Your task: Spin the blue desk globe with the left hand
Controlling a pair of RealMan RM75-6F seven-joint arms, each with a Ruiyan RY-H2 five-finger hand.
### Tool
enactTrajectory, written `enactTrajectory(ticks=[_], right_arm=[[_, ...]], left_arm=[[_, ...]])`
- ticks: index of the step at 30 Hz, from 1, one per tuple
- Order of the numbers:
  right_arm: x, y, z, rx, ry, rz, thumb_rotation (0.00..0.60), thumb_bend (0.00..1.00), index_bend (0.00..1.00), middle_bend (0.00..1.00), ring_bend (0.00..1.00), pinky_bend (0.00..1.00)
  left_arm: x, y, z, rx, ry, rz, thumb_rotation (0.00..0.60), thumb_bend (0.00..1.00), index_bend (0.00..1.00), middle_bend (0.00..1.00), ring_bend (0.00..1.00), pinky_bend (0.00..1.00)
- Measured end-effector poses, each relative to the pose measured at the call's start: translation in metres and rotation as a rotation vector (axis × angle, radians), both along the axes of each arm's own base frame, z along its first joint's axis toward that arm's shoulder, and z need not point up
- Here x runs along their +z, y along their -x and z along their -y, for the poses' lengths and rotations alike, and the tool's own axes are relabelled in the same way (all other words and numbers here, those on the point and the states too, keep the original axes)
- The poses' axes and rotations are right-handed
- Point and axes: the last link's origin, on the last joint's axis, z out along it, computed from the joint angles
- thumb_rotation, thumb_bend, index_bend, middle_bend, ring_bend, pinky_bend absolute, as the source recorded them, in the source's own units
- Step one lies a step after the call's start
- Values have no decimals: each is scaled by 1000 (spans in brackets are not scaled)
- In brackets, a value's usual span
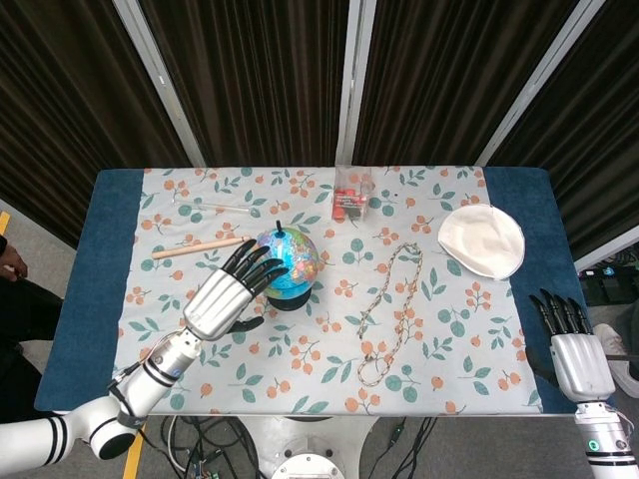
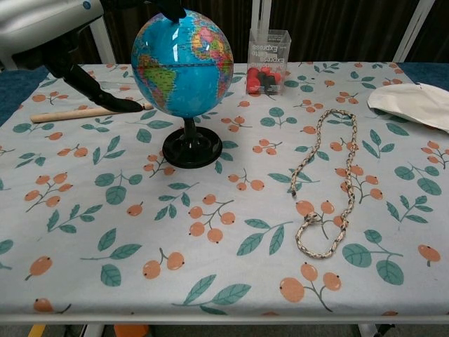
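Blue globe (image 2: 182, 63) upright; left hand (image 1: 228, 292) seemingly touching.

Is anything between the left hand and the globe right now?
Nothing visible. The left hand, fingers spread, reaches the blue globe from its left side; the wooden stick lies on the table behind the hand, out of the path.

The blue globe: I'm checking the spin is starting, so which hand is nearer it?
Left. The left hand reaches the blue globe's near-left side, fingers spread over it. The right hand sits at the table's far right edge, well away.
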Motion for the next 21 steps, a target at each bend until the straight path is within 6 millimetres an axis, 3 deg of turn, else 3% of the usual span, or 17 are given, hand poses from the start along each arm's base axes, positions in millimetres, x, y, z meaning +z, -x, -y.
enactTrajectory(ticks=[8,18,21], right_arm=[[-1,0,0,-1,-4,-2,600,326,0,0,0,0],[-3,-4,1,8,-7,-7,600,330,0,0,0,0],[-4,-5,1,9,-9,-8,600,332,0,0,0,0]], left_arm=[[6,17,4,45,-11,-20,600,121,182,167,52,42],[37,58,1,178,-93,-21,600,121,182,184,52,42],[45,62,1,190,-110,-1,600,121,182,183,52,42]])
